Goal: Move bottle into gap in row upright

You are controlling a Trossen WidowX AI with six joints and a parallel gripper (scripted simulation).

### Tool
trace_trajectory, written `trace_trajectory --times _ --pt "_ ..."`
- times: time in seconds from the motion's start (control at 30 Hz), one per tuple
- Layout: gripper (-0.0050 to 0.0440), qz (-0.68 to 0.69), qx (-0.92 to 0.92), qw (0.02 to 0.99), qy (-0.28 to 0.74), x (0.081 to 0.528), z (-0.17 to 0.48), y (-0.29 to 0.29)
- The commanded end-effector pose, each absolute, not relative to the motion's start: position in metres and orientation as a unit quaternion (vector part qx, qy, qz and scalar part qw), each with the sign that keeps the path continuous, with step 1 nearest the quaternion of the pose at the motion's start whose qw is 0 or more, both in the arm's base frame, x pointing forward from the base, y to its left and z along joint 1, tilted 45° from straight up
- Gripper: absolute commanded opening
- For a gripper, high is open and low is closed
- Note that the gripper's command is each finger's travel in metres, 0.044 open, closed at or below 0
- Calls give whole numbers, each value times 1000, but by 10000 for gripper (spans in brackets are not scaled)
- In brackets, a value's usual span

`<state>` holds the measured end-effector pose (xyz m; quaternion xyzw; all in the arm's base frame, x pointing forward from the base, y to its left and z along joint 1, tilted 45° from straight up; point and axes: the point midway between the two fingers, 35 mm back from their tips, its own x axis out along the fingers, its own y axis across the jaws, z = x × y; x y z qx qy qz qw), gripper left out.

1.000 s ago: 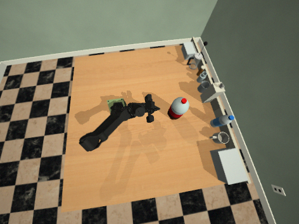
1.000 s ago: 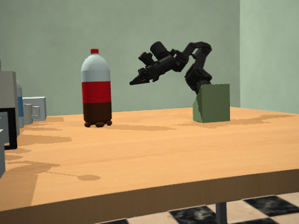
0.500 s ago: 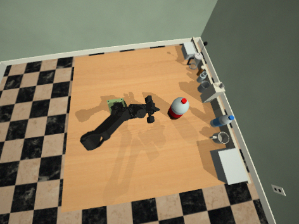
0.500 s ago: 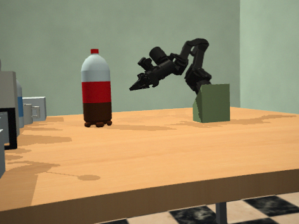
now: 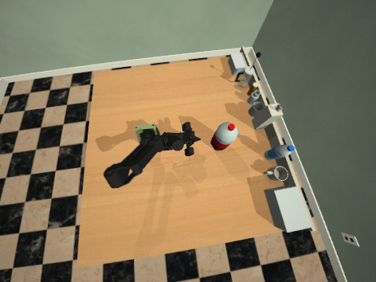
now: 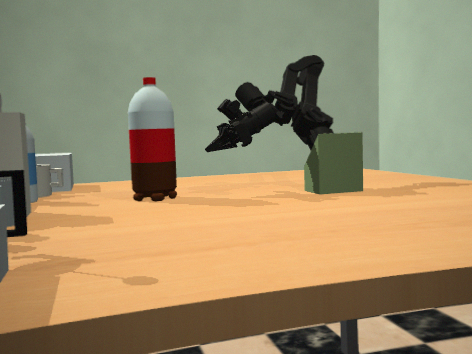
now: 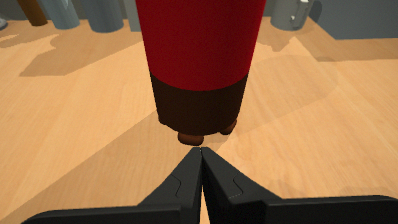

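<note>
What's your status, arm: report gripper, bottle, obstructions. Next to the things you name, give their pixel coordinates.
Gripper (image 5: 199, 139) (image 6: 206, 150) (image 7: 200, 154) shut, empty. Bottle (image 5: 225, 136) (image 6: 152, 143) (image 7: 200, 45) upright, out front of the row, not in the gap. Nothing seen between gripper and bottle.

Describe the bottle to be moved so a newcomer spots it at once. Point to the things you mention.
On the wooden table (image 5: 131, 228) (image 6: 250, 241), look between the black arm and the row along the wall. The large soda bottle (image 5: 225, 135) (image 6: 152, 143) (image 7: 200, 45) stands there alone, upright. Its red cap and red label set it apart from the row's blue-capped bottle (image 5: 279, 152).
</note>
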<state>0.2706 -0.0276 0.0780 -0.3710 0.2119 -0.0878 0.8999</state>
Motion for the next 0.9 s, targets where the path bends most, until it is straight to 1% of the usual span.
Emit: trace_trajectory --times 0.0,0.47,0.87 --pt "-50 -88 -373 899 214 270 74 -32" --pt "-50 -88 -371 899 216 273 69 -42" --pt "-50 -89 -369 901 211 288 62 -51"
